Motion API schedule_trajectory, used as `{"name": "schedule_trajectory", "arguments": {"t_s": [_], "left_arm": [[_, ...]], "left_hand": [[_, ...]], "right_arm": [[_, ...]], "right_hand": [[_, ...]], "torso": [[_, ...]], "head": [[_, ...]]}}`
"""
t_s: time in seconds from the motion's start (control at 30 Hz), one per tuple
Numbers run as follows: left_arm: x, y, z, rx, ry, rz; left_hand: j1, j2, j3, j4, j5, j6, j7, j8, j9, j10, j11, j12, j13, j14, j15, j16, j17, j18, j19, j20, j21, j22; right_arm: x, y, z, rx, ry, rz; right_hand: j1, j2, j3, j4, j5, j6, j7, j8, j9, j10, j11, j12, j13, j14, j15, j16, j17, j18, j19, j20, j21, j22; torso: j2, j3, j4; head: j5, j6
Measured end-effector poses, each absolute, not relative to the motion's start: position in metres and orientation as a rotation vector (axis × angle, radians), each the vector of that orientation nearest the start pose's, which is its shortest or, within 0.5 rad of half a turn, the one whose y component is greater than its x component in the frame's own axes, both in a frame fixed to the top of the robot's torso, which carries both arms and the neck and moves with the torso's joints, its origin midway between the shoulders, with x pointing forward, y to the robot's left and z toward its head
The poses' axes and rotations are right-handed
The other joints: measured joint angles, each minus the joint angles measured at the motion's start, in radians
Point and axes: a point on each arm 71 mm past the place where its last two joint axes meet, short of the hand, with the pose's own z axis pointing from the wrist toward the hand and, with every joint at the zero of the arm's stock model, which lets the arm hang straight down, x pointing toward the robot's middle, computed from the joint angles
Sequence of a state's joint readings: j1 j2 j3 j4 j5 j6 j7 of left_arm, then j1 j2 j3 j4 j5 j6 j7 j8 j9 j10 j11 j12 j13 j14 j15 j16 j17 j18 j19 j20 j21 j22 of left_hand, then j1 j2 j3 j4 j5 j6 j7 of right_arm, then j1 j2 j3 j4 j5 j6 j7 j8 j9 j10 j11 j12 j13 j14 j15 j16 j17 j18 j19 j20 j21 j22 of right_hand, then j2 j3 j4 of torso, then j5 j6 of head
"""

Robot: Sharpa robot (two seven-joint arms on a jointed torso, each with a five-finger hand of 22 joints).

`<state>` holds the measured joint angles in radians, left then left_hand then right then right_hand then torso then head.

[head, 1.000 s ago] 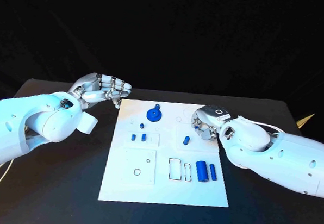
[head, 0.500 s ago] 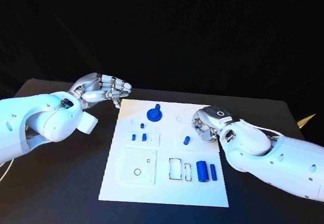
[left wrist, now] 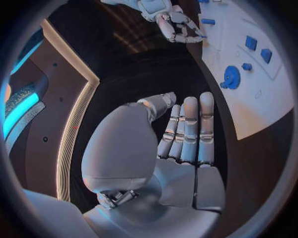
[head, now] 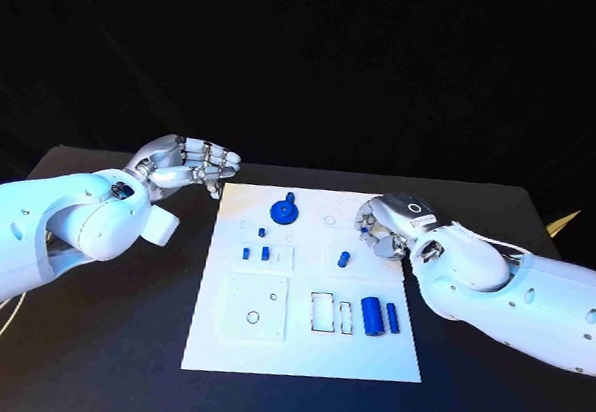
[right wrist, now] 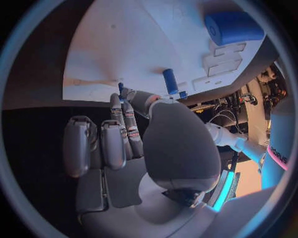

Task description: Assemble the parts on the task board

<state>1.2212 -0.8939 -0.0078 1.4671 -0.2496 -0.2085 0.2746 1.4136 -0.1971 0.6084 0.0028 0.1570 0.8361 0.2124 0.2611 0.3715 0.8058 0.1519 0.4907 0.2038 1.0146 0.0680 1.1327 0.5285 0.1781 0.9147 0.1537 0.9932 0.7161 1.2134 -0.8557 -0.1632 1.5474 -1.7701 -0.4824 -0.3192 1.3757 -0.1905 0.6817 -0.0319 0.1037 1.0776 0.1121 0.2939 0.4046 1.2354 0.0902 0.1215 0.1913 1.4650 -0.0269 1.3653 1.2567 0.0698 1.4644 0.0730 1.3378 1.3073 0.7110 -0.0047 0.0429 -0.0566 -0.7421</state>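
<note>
The white task board (head: 305, 348) lies mid-table. My right hand (head: 384, 226) hovers at its far right edge; thumb and fingertips (right wrist: 126, 99) meet on what looks like a small blue part (right wrist: 120, 88). A blue peg (head: 343, 259) (right wrist: 169, 82) stands on the board just beside those fingertips. My left hand (head: 187, 165) (left wrist: 186, 134) hangs off the board's far left corner, fingers curled together, holding nothing. A round blue knob (head: 284, 211) (left wrist: 231, 77) sits at the board's far middle. My right hand (left wrist: 177, 25) also shows from the left wrist.
Two small blue blocks (head: 255, 254) and a tiny blue piece (head: 262, 231) lie on the board's left half. A thick blue cylinder (head: 370, 312) (right wrist: 233, 27) and a thinner one (head: 391, 317) lie near the right edge, beside white slots (head: 322, 311). Black table (head: 94, 344) surrounds the board.
My right hand has risen a little over the board. The left hand and the parts on the board stay put.
</note>
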Motion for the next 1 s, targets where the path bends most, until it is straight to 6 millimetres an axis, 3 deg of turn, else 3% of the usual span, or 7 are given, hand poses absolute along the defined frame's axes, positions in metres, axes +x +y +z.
{"name": "schedule_trajectory", "arguments": {"t_s": [0.27,0.5,0.73,1.0], "left_arm": [[0.505,0.247,-0.164,-0.921,1.537,-1.428],[0.505,0.247,-0.164,-0.935,1.533,-1.431],[0.506,0.246,-0.165,-0.940,1.532,-1.436],[0.508,0.240,-0.166,-0.943,1.534,-1.443]], "left_hand": [[0.000,0.000,0.000,0.000,0.000,0.000,0.000,0.000,0.000,0.000,0.000,0.000,0.000,0.000,0.000,0.000,0.000,0.000,0.000,0.000,0.000,0.000],[0.000,0.000,0.000,0.000,0.000,0.000,0.000,0.000,0.000,0.000,0.000,0.000,-0.001,0.000,0.000,0.000,-0.001,0.000,0.000,0.000,0.000,-0.002],[0.000,0.000,0.000,0.000,0.000,0.000,0.000,0.000,0.000,0.000,0.000,0.000,-0.001,0.000,0.000,0.000,-0.001,0.000,0.000,0.000,-0.004,-0.002],[0.000,0.000,0.000,0.000,0.000,0.000,0.000,0.000,0.000,0.000,0.000,0.000,-0.001,0.000,0.000,0.000,-0.002,0.000,0.000,0.000,-0.004,-0.002]], "right_arm": [[0.458,-0.208,-0.195,-0.256,1.487,0.426],[0.435,-0.186,-0.182,-0.238,1.450,0.551],[0.412,-0.156,-0.176,-0.231,1.429,0.689],[0.393,-0.119,-0.189,-0.239,1.444,0.816]], "right_hand": [[0.001,0.001,0.000,0.000,0.005,0.000,0.000,0.000,0.000,0.000,0.000,-0.001,0.000,0.000,0.000,0.000,0.001,0.000,0.000,0.000,0.004,0.001],[0.001,0.001,0.003,-0.003,0.005,0.004,0.004,0.000,0.001,0.000,0.000,0.002,0.001,0.000,0.000,0.000,0.003,0.000,0.000,0.000,0.004,0.001],[0.001,0.001,0.003,-0.003,0.005,0.004,0.004,0.000,0.001,0.000,0.000,0.002,0.001,0.000,0.000,0.000,0.003,0.000,0.000,0.000,0.004,0.001],[0.001,0.001,0.003,-0.003,0.004,0.004,0.004,0.000,0.001,0.000,0.000,0.002,0.001,0.000,0.000,0.000,0.003,0.000,0.000,0.000,0.004,0.001]], "torso": [[0.000,0.0007,-0.0001],[0.000,0.0007,-0.0007],[-0.001,0.0007,0.0000],[-0.004,-0.0030,-0.0012]], "head": [[0.002,-0.001],[0.013,-0.002],[0.038,-0.006],[0.077,-0.014]]}}
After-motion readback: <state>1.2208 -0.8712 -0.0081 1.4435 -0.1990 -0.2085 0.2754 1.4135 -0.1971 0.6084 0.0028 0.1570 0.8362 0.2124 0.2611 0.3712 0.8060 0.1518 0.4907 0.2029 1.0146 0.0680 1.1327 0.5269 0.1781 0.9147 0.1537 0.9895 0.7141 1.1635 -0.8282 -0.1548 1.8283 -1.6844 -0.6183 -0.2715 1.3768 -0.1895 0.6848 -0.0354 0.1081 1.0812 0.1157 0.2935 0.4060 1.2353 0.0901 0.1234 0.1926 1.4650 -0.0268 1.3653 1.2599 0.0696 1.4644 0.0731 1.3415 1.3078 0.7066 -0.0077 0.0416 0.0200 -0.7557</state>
